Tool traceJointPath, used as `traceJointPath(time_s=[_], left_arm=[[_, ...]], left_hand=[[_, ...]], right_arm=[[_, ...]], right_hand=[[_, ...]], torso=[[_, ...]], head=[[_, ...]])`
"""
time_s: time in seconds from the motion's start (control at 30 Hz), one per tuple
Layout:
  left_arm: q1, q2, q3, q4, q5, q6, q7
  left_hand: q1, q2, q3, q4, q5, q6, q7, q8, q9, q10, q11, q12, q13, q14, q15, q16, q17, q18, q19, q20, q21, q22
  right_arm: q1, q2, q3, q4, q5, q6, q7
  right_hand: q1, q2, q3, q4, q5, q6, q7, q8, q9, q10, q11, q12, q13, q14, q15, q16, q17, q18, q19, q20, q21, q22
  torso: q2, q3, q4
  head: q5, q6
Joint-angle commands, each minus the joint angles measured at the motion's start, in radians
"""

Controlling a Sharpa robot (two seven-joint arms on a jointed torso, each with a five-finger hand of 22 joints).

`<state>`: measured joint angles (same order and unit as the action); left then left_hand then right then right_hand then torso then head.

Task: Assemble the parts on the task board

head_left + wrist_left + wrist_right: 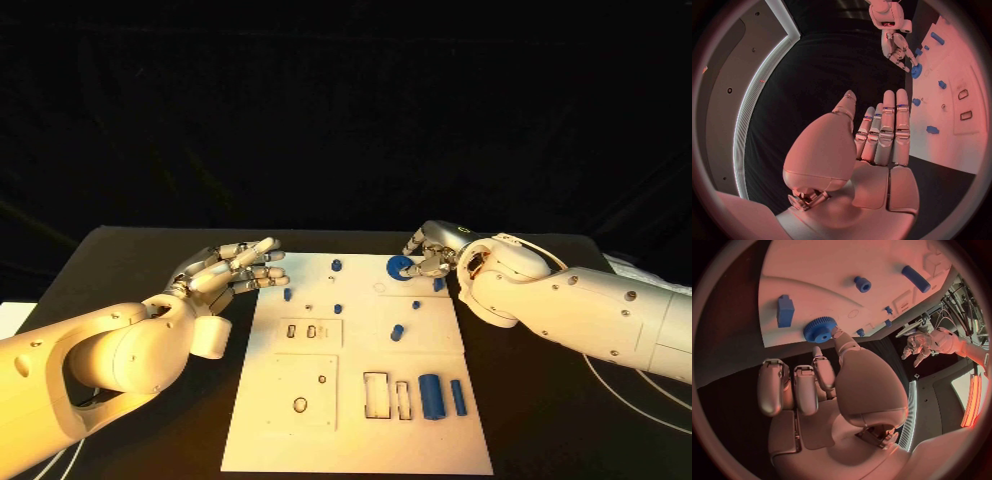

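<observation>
1. Progress, judged from layout: early. On the flat white rectangular task board [361,400], several small blue parts stand or lie near the far end. A blue cylinder [430,397] and a blue bar [457,397] lie loose beside open rectangular slots at the near right. The oval and rectangular cut-outs at the near left look unfilled.
2. Right hand [433,255]: at the board's far right corner, fingertip and thumb touching the blue toothed gear wheel [820,329]. Whether it pinches or merely touches, I cannot tell.
3. Gear: round, flat, finely toothed rim, lying on the board at its far edge; not evidently seated.
4. Left hand [228,270]: fingers extended and spread, holding nothing, hovering just off the board's far left edge.
5. Remaining: most parts, as far as visible.
</observation>
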<state>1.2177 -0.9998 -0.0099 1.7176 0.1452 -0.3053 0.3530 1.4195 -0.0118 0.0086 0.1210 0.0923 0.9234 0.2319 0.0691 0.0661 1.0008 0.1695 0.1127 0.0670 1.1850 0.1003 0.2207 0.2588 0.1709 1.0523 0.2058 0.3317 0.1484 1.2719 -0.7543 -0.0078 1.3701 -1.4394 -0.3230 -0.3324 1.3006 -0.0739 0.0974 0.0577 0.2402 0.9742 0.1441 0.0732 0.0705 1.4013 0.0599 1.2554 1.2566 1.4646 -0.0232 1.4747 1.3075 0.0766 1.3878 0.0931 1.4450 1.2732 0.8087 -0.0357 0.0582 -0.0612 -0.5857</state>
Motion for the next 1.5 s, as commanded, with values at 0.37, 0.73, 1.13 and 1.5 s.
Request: traceJointPath(time_s=[0.37,0.73,1.13,1.5], left_arm=[[0.002,0.007,0.001,-0.002,-0.005,0.025,0.001],[0.002,0.011,0.001,-0.005,-0.005,0.028,-0.001],[0.002,0.016,0.001,-0.009,-0.005,0.031,-0.003],[0.002,0.018,0.001,-0.012,-0.005,0.032,-0.005]], left_hand=[[0.007,0.005,-0.002,-0.007,0.004,0.001,-0.001,0.004,0.001,-0.004,0.0,0.005,0.001,-0.007,0.002,0.001,0.002,0.008,-0.007,-0.003,0.004,0.001],[0.007,0.005,-0.002,-0.007,0.004,0.002,-0.001,0.004,0.001,-0.004,0.0,0.006,0.001,-0.007,0.002,0.002,0.002,0.008,-0.007,-0.003,0.004,0.002],[0.006,0.005,-0.002,-0.007,0.004,0.002,-0.001,0.004,0.001,-0.004,0.0,0.006,0.001,-0.007,0.002,0.002,0.002,0.008,-0.007,-0.003,0.004,0.002],[0.006,0.005,-0.002,-0.008,0.004,0.002,-0.001,0.005,0.001,-0.003,0.0,0.007,0.001,-0.007,0.002,0.002,0.003,0.008,-0.007,-0.003,0.005,0.002]], right_arm=[[0.0,0.019,0.0,-0.031,0.015,0.09,-0.007],[0.0,0.035,0.0,-0.048,0.024,0.071,-0.011],[0.0,0.041,0.0,-0.048,0.024,0.058,-0.016],[0.001,0.043,0.0,-0.046,0.024,0.053,-0.017]], right_hand=[[-0.005,-0.011,-0.013,0.005,-0.002,-0.008,0.004,-0.001,-0.001,-0.009,0.0,-0.008,-0.002,0.072,0.009,0.008,0.092,-0.013,0.004,0.001,0.005,0.001],[-0.012,-0.003,-0.017,0.015,0.002,-0.006,0.005,0.001,0.0,-0.007,0.0,-0.003,0.005,0.072,0.01,0.008,0.093,-0.013,0.004,0.002,0.006,0.003],[-0.021,0.006,-0.027,0.033,0.008,0.011,0.0,0.012,0.003,-0.004,-0.002,0.002,0.015,0.073,0.009,0.009,0.096,-0.014,0.004,0.003,0.009,0.007],[-0.045,0.005,-0.044,0.056,0.007,0.016,-0.002,0.016,0.003,-0.002,-0.004,0.004,0.02,0.073,0.007,0.01,0.099,-0.014,0.004,0.001,0.01,0.008]], torso=[[0.0,-0.0003,0.0018],[0.0,0.0001,0.0007],[0.0,0.0,0.001],[0.0,0.0002,0.0004]], head=[[0.001,-0.002],[0.003,-0.004],[0.004,-0.005],[0.003,-0.006]])
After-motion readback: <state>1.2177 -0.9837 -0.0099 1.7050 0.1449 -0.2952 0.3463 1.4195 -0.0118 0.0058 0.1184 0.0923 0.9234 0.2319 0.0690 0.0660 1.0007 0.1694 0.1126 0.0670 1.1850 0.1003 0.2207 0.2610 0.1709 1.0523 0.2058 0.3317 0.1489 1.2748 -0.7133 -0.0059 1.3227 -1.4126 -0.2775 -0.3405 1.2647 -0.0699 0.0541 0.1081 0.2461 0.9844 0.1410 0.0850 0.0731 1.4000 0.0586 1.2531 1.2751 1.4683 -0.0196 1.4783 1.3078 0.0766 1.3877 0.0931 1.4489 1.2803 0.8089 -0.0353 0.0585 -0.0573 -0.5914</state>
